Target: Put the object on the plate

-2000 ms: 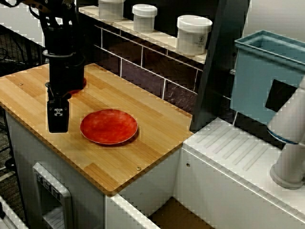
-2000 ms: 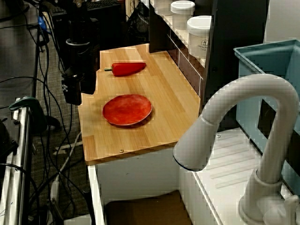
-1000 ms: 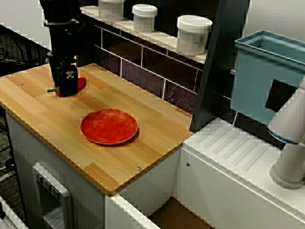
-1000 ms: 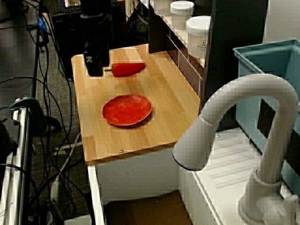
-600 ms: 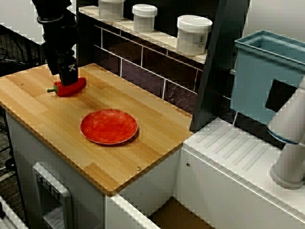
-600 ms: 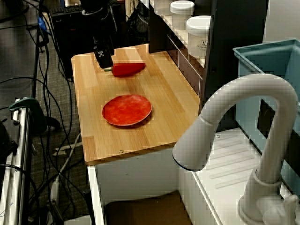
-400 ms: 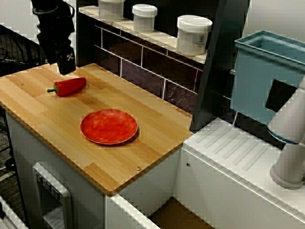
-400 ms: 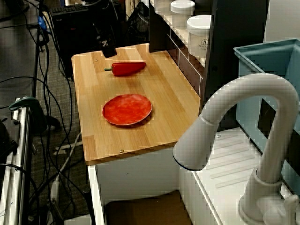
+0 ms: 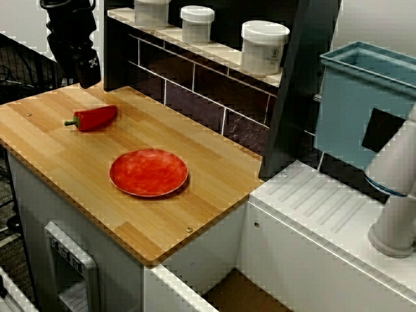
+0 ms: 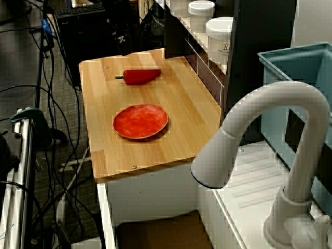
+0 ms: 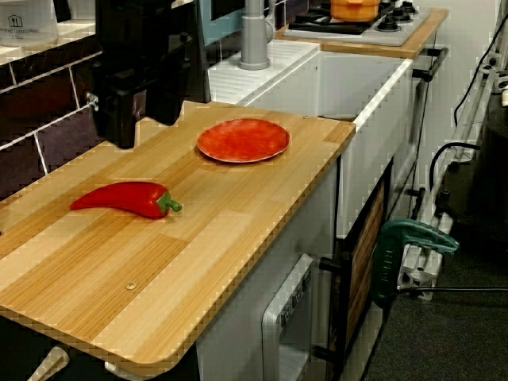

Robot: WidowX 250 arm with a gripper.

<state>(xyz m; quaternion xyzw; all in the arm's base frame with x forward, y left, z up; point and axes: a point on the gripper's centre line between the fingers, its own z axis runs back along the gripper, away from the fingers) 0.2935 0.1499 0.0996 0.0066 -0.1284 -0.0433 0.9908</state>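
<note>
A wooden countertop [image 9: 97, 162] sits in a toy kitchen. A glossy red pepper [image 9: 93, 118] with a short green stem lies on its side on the wood, toward the far end of the counter from the sink. In the low side view the pepper [image 11: 123, 197] rests flat, its stem pointing toward the counter's front edge.

A round, shallow red plate [image 9: 148, 172] lies flat on the counter, well apart from the pepper, nearer the sink side. Nothing is on the plate [image 11: 243, 140].

The black robot gripper [image 9: 86, 70] hangs in the air above the back corner of the counter, near the pepper but not touching it. It holds nothing. In the side view the gripper [image 11: 151, 115] shows two dark blocks with a gap between them, so the jaws look parted, though how wide is hard to judge.

Three white lidded jars [image 9: 263, 47] stand in a row on a ledge along the dark tiled back wall. A white faucet [image 10: 270, 155] curves over the pale sink area beside the counter.
</note>
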